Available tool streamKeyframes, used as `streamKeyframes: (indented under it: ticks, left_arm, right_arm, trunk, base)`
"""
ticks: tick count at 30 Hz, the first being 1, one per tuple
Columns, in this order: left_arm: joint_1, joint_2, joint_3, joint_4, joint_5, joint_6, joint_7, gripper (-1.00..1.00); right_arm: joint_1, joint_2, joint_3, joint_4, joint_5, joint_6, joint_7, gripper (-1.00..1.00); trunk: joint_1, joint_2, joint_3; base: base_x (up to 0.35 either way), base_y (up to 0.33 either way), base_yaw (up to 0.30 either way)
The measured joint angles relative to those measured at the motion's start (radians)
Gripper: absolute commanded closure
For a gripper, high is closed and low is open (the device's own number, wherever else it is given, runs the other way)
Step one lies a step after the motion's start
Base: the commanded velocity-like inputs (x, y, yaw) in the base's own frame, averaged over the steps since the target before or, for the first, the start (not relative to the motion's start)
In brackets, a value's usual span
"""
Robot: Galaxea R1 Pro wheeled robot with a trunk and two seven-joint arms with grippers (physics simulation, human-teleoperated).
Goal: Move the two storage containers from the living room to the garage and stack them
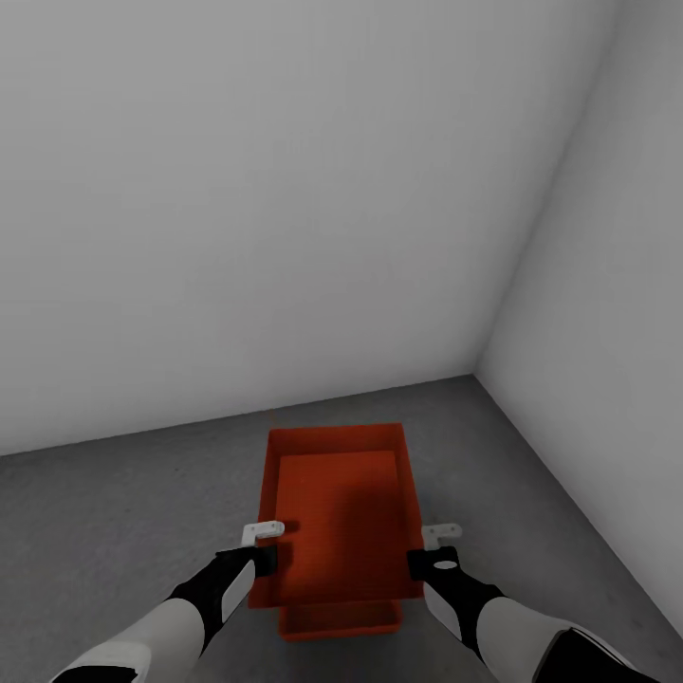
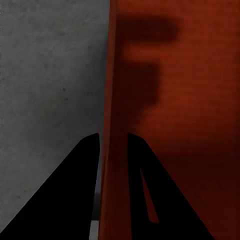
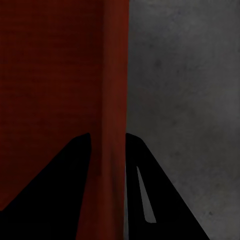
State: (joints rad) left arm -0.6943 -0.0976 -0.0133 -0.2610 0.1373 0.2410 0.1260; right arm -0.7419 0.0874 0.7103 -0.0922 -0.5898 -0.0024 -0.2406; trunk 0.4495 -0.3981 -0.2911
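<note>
We judge the upper orange-red rectangular plastic bin (image 1: 337, 512) stiff and light, our left gripper (image 2: 113, 150) and right gripper (image 3: 108, 150) each pinching a side wall, above its twin (image 1: 340, 618).

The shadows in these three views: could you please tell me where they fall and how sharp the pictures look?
Head view: a soft shadow darkens the near right of the upper orange-red rectangular plastic bin; the dark grey speckled floor looks grainy. Left wrist view: the left tool casts a blurred blocky shadow on the bin's inside. Right wrist view: the right tool straddles a dim wall, its fingers plain black.
</note>
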Motion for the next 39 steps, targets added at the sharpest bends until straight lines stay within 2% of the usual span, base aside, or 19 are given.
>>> streamKeyframes:
  ticks: [30,39]
  left_arm:
    - [0.0,0.0,0.002,0.0,-0.001,0.0,0.0,1.0]
    - [0.0,0.0,-0.001,0.001,0.003,0.0,0.001,1.0]
  right_arm:
    - [0.0,-0.001,-0.001,-0.002,0.002,0.003,0.001,1.0]
    - [0.0,0.001,0.003,-0.001,-0.003,0.001,-0.003,1.0]
  trunk:
    - [0.0,0.0,0.0]
    - [0.0,0.0,-0.012]
  base:
    - [0.0,0.0,0.0]
    - [0.0,0.0,-0.019]
